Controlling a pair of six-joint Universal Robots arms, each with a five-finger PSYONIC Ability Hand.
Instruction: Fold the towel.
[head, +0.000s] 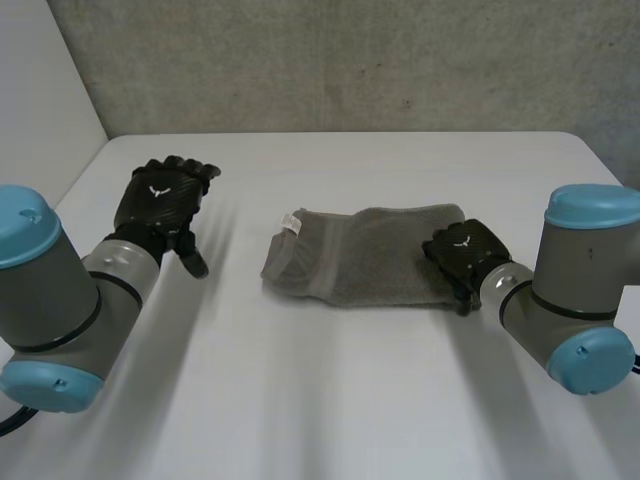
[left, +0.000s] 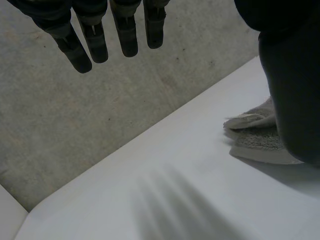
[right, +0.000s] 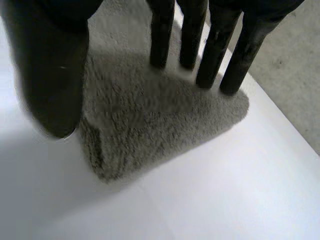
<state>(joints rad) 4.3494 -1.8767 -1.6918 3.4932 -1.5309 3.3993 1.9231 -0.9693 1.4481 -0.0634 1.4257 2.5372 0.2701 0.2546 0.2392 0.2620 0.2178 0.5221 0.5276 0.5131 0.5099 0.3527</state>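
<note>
A grey towel (head: 360, 255) lies folded into a small oblong in the middle of the white table (head: 330, 400), a white tag (head: 292, 222) at its left end. My right hand (head: 465, 250) rests at the towel's right end, open. In the right wrist view its straight fingers (right: 200, 30) reach over the towel (right: 150, 125), with the thumb (right: 55, 75) beside the near edge. My left hand (head: 160, 200) hovers open well left of the towel. In the left wrist view its fingers (left: 100, 35) hang straight and the towel's end (left: 255, 135) lies beside the thumb (left: 290, 75).
A grey wall (head: 350, 60) runs behind the table's far edge. The table's left edge slants past my left arm (head: 50, 300). Bare white tabletop stretches in front of the towel and on both sides of it.
</note>
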